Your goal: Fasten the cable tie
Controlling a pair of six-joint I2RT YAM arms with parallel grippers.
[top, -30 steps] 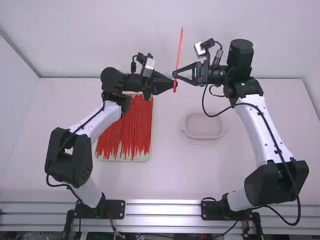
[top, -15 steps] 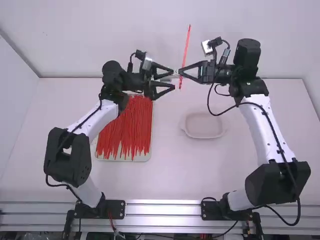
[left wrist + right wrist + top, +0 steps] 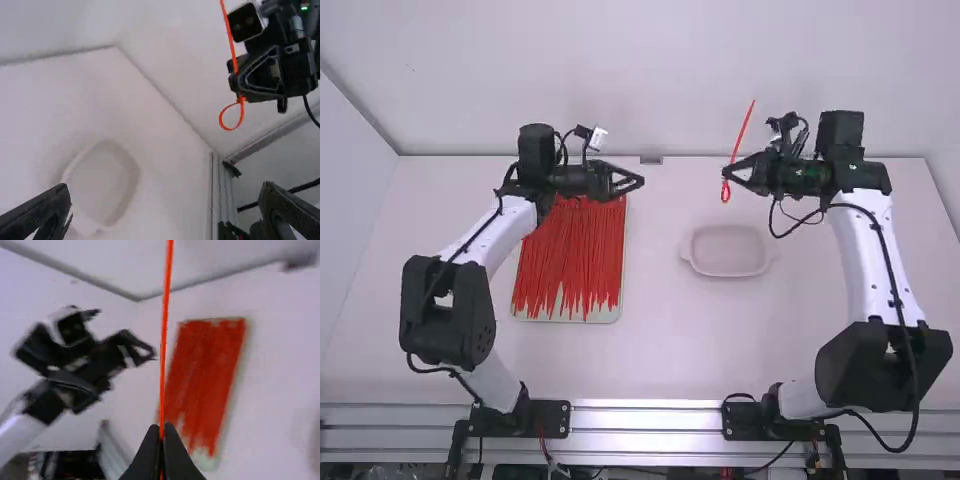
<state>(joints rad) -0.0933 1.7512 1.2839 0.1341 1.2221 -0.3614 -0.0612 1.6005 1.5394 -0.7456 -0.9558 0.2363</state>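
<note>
Left arm (image 3: 495, 228) back, gap beside cable tie (image 3: 740, 138)

The tie (image 3: 165, 340) is orange-red and plain. The pile (image 3: 575, 250) is the same red, with fine lengthwise streaks. The tray (image 3: 565, 318) rim is pale, possibly greenish-cream; too thin to tell. The bowl (image 3: 725, 266) and table (image 3: 720, 340) are plain white. The left gripper (image 3: 632, 189) and right gripper (image 3: 732, 178) are black.

White counter (image 3: 650, 340), evenly lit. White back wall (image 3: 640, 60) and left side wall (image 3: 345, 200) enclose it. Aluminium rail (image 3: 640, 415) along the near edge.
</note>
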